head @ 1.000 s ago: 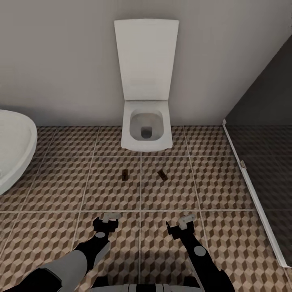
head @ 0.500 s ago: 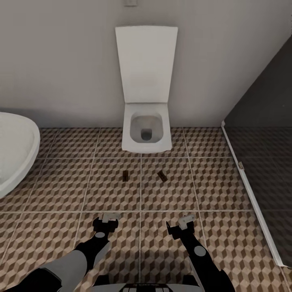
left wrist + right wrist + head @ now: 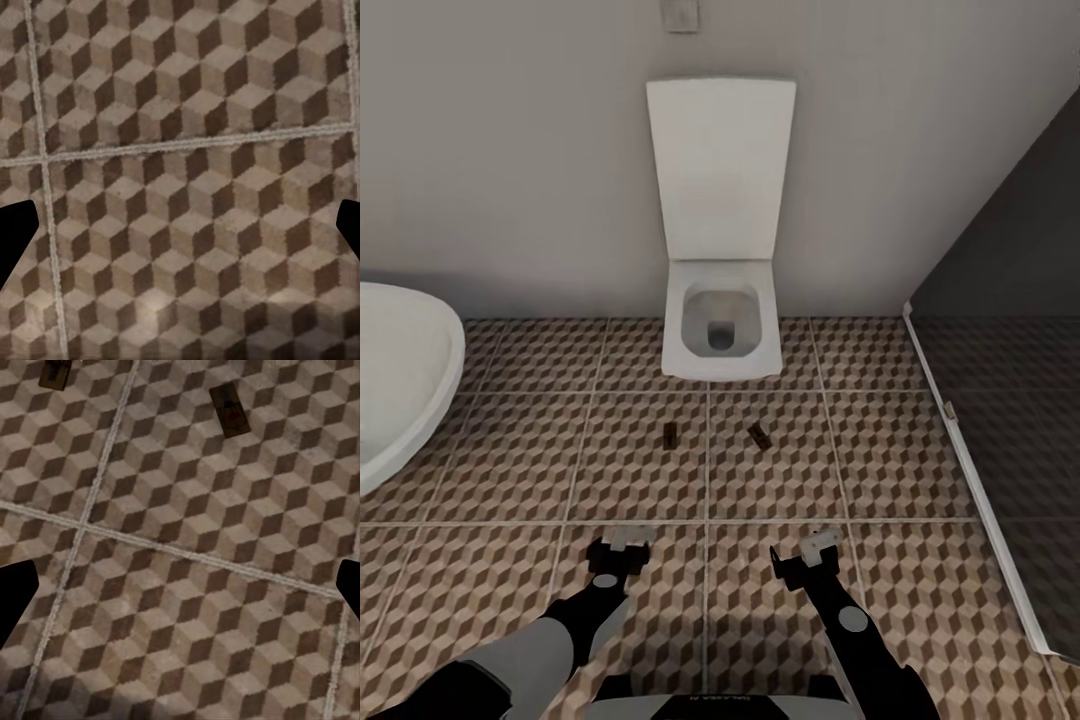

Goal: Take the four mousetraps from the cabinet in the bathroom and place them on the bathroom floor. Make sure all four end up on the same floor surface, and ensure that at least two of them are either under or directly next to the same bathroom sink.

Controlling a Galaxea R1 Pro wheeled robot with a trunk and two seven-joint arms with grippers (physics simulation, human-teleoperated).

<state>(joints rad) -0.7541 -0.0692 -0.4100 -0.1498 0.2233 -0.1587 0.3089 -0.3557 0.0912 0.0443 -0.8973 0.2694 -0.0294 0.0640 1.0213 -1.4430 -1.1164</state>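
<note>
Head view: two mousetraps — one (image 3: 671,434) and another (image 3: 760,436) — are lying on the bathroom floor (image 3: 510,470) in front of the toilet (image 3: 720,330). Both grippers — left (image 3: 622,547), right (image 3: 810,553) — are hanging low over the tiles, fingers spread wide and gripping nothing.

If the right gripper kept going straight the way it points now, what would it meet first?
Most likely the bare cube-patterned tiled bathroom floor. The open right gripper points down at it; the nearer small brown wooden mousetrap lies well off that line.
</note>
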